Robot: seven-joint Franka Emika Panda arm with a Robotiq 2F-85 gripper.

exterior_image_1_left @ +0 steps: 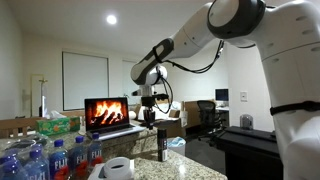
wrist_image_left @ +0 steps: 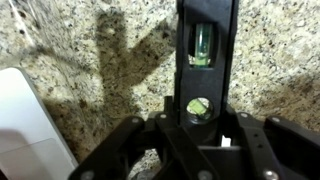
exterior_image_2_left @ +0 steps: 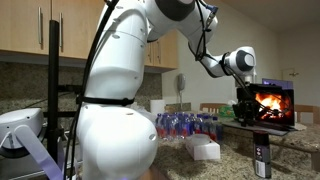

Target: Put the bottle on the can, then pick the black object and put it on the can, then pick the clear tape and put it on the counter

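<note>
Glossy white rounded arm (exterior_image_1_left: 240, 20) with black joint bands, looping black cable (exterior_image_1_left: 197, 68), black gripper (exterior_image_1_left: 151, 120).

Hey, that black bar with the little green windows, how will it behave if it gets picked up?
Probably stiff: the black bar looks straight and square-edged. Its flat faces suggest it won't roll. The green vial may be fragile, so grip the body instead.

White walls (exterior_image_1_left: 15, 60), recessed ceiling light (exterior_image_1_left: 111, 19), wooden cabinets (exterior_image_2_left: 25, 30), black office chair (exterior_image_1_left: 205, 112)
</note>
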